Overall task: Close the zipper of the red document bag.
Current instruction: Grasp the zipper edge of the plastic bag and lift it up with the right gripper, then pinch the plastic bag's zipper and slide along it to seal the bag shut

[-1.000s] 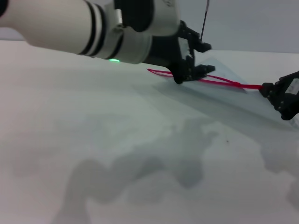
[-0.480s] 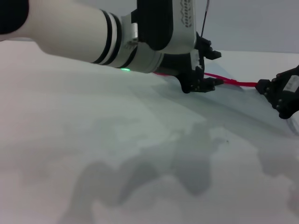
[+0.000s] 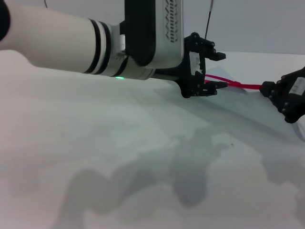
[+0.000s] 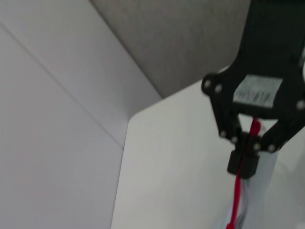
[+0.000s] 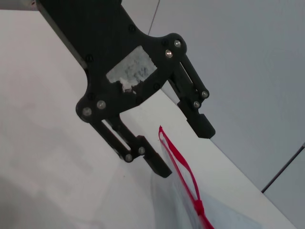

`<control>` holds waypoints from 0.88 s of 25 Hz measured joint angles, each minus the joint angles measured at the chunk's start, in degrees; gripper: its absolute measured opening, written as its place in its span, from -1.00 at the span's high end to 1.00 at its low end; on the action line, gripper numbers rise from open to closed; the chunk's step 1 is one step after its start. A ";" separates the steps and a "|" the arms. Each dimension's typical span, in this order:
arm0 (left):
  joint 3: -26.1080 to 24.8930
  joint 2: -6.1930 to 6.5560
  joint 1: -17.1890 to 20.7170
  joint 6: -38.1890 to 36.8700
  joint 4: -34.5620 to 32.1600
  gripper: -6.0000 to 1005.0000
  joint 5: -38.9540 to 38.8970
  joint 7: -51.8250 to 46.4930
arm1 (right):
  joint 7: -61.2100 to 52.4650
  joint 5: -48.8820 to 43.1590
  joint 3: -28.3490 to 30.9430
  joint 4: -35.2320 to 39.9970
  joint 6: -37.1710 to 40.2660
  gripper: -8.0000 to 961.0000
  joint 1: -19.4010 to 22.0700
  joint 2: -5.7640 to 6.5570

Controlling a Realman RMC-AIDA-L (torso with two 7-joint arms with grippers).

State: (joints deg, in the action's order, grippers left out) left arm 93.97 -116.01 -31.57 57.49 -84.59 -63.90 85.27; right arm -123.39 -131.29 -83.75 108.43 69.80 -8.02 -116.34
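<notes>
The red document bag (image 3: 237, 101) is held up by its zipper over the white table at the far right, its translucent body faint. Its zipper (image 3: 238, 84) runs as a thin red strip along the far edge. My left gripper (image 3: 221, 70) hovers open over the strip's left part, one finger on each side. In the right wrist view the left gripper (image 5: 185, 150) straddles the zipper (image 5: 201, 212), whose two red strands stand apart near the end. My right gripper (image 3: 267, 90) is shut on the strip's right end. The left wrist view shows the right gripper (image 4: 244, 160) pinching the zipper (image 4: 236, 195).
The white table (image 3: 119, 157) spreads wide in front, with arm shadows on it. A grey wall rises behind the table's far edge. A thin dark cable (image 3: 208, 21) hangs near the left gripper.
My left arm has moved right along the zipper and now hides the strip's left part. The right gripper has held its place on the strip's end.
</notes>
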 joint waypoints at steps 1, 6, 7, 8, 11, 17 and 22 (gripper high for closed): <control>-0.04 0.02 0.22 -0.02 0.00 -0.08 -0.64 0.87 | 0.00 0.01 0.01 0.07 0.01 0.95 0.03 0.00; -0.55 -0.01 1.01 -0.24 0.57 -0.08 -1.94 3.81 | 0.00 0.08 -0.03 1.22 0.08 0.95 0.44 -0.02; -0.69 0.01 1.03 -0.25 0.88 -0.08 -2.16 4.20 | 0.00 0.12 -0.04 1.53 0.24 0.95 0.51 -0.02; -0.83 0.02 1.04 -0.25 1.22 -0.08 -2.50 4.64 | 0.00 0.19 -0.05 1.82 0.45 0.95 0.56 -0.02; -1.51 0.04 1.12 -0.03 2.43 -0.08 -4.49 6.86 | 0.00 0.27 -0.12 2.13 0.77 0.95 0.64 -0.06; -2.16 0.29 1.48 1.14 3.38 -0.08 -7.88 10.35 | 0.00 0.35 -0.17 2.15 0.78 0.95 0.66 -0.09; -2.15 0.34 1.20 1.91 4.47 -0.08 -8.75 10.44 | 0.00 0.35 -0.18 2.21 0.78 0.95 0.65 -0.03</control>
State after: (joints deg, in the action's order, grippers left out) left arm 91.82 -115.67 -30.38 59.40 -80.12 -72.65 95.71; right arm -123.39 -130.93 -83.93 110.64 70.58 -7.37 -116.38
